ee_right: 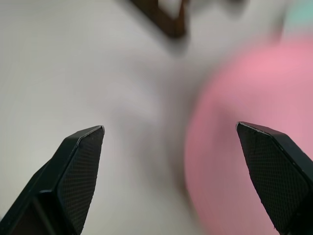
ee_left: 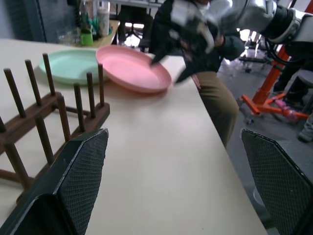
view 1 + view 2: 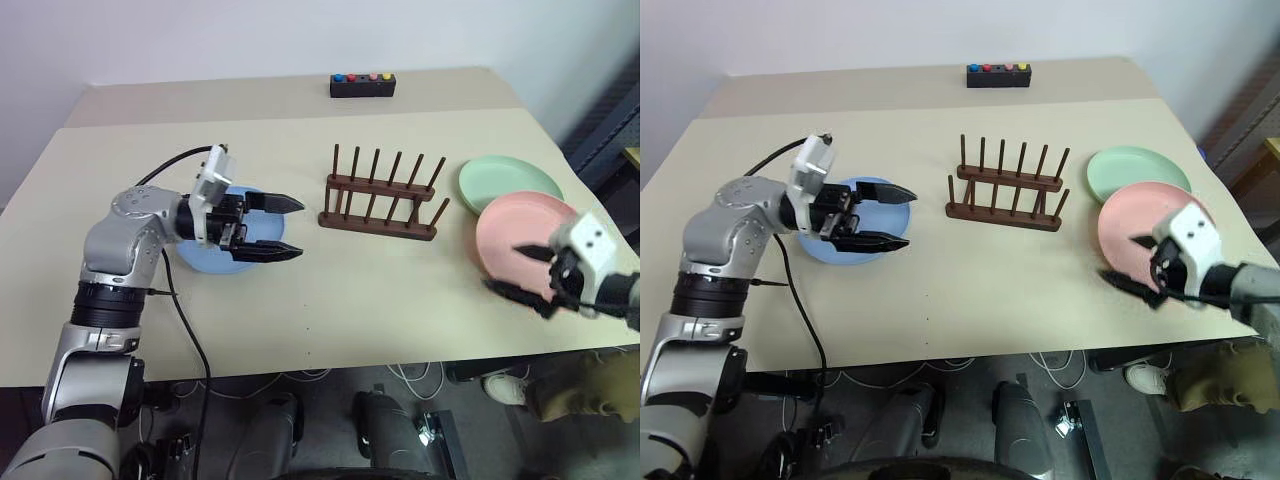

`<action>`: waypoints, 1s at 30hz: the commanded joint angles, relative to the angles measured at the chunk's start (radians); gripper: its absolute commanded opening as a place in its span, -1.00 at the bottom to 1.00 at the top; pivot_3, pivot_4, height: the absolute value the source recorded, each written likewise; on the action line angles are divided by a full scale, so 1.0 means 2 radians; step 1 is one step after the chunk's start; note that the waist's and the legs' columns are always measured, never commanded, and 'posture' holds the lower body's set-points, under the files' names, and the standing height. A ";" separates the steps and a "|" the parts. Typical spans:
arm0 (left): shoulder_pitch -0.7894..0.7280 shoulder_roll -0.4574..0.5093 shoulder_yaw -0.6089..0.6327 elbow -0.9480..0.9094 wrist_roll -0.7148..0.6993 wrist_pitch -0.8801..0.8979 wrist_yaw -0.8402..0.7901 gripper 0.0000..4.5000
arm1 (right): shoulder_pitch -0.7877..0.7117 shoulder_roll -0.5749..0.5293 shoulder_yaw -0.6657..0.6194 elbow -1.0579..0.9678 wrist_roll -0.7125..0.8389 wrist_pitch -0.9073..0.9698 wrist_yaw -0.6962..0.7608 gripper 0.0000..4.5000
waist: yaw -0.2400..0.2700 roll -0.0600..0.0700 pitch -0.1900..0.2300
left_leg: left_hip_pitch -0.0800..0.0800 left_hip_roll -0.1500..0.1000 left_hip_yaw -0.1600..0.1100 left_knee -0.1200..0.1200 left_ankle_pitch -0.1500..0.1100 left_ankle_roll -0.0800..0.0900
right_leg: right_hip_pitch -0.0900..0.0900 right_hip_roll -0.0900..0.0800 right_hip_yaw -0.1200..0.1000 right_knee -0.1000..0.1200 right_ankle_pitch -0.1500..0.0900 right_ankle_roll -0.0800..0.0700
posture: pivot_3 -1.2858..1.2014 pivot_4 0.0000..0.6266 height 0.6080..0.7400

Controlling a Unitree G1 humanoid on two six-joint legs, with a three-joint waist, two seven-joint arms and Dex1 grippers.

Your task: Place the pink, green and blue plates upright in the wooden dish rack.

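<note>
The blue plate (image 3: 200, 258) lies flat on the table at the left. Just above it hovers my left gripper (image 3: 298, 229), open and empty, its fingers pointing toward the wooden dish rack (image 3: 380, 195) at the table's middle. The rack holds no plates. At the right the pink plate (image 3: 520, 232) lies tilted, its far rim overlapping the green plate (image 3: 505, 180) behind it. My right gripper (image 3: 501, 266) is open over the pink plate's near edge with nothing between its fingers. The right wrist view shows the pink plate (image 1: 244, 147) beyond the open fingers.
A small black box with coloured buttons (image 3: 362, 85) stands at the table's far edge. A person's leg (image 3: 590, 385) shows beyond the table's front edge, at the right. Bare tabletop (image 3: 380, 290) lies between the rack and the front edge.
</note>
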 commanded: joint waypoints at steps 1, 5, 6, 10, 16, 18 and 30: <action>-0.008 -0.008 0.008 -0.010 -0.012 -0.015 0.004 0.97 | -0.014 -0.006 0.023 0.011 -0.032 0.001 -0.022 0.97 | -0.002 0.000 0.000 | 0.000 0.000 0.000 0.000 0.000 0.000 | 0.000 0.000 0.000 0.000 0.000 0.000 | 0.03 -0.52 1.00; -0.010 -0.010 0.003 -0.010 -0.009 -0.019 0.007 0.97 | -0.030 -0.002 0.059 0.042 -0.067 0.001 -0.045 0.97 | -0.001 0.000 0.000 | 0.000 0.001 0.000 0.000 0.000 0.000 | 0.000 0.000 0.000 0.000 0.000 0.000 | 0.03 -0.52 1.00; -0.010 -0.010 0.003 -0.013 -0.011 -0.018 0.008 0.97 | -0.030 -0.002 0.066 0.048 -0.071 -0.001 -0.045 0.97 | 0.000 0.000 0.000 | 0.000 0.000 0.000 0.000 0.000 0.000 | 0.000 0.000 0.000 0.000 0.000 0.000 | 0.03 -0.52 1.00; -0.010 -0.008 0.004 -0.019 -0.012 -0.018 0.012 1.00 | -0.037 -0.005 0.092 0.084 -0.107 -0.028 -0.052 0.59 | 0.000 0.000 0.000 | 0.000 0.000 0.000 0.000 0.000 0.000 | 0.000 0.000 0.000 0.000 0.000 0.000 | 0.03 -0.52 1.00; -0.008 -0.007 0.006 -0.021 -0.013 -0.017 0.015 1.00 | -0.050 -0.009 0.091 0.095 -0.112 -0.042 -0.040 -0.70 | 0.001 0.000 0.000 | 0.000 0.000 0.000 0.000 0.000 0.000 | 0.000 0.000 0.000 0.000 0.000 0.000 | 0.03 -0.52 1.00; -0.008 -0.008 0.007 -0.021 -0.015 -0.017 0.017 1.00 | -0.055 -0.013 0.090 0.099 -0.116 -0.044 -0.036 -0.99 | 0.000 0.000 0.000 | 0.000 0.000 0.000 0.000 0.000 0.000 | 0.000 0.000 0.000 0.000 0.000 0.000 | 0.03 -0.52 1.00; -0.005 -0.020 0.010 -0.013 -0.013 -0.048 0.036 1.00 | -0.085 -0.037 0.044 0.054 -0.092 -0.011 -0.006 -0.99 | -0.001 -0.001 0.000 | 0.000 0.000 0.000 0.000 0.000 0.000 | 0.000 0.000 0.000 0.000 0.000 0.000 | 0.03 -0.52 1.00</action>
